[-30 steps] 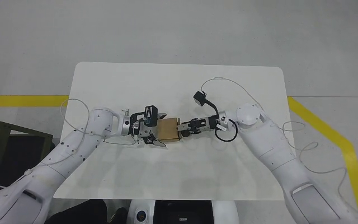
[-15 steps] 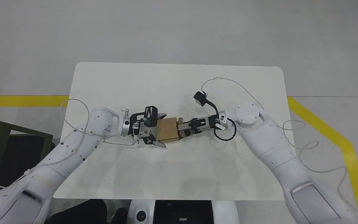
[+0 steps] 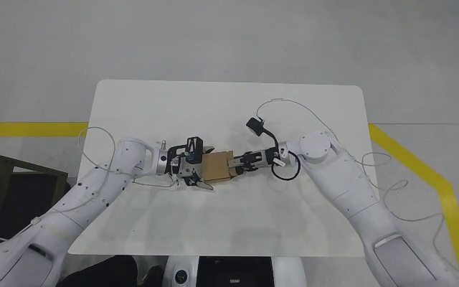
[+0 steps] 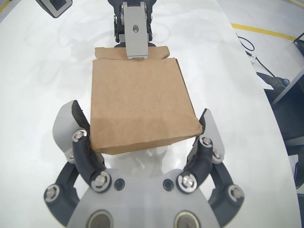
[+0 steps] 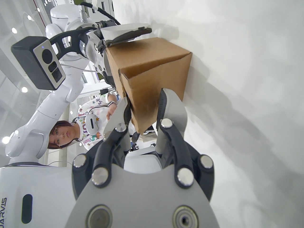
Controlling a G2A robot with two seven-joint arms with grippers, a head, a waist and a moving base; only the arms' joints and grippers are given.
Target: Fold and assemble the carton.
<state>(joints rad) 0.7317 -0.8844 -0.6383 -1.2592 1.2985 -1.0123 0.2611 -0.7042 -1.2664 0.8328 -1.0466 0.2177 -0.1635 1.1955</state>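
The white table carries one brown carton, which lies about at its middle, between the two arms. The carton is a squared-up cardboard sleeve with its broad flat panel facing up. Its right end is open, and a short flap sticks out there.

The left arm comes in from the near left, and the left end effector sits at the carton's left end. Its fingers are spread wide, as wide as the carton itself, one at the near corner and the other at the far corner of that end, so the carton sits loosely between them.

The right arm comes in from the right. The right end effector meets the carton's right end. Its fingers are drawn in to a narrow gap and nip the cardboard at that open end, one finger lying over the flap and the other on its other side.
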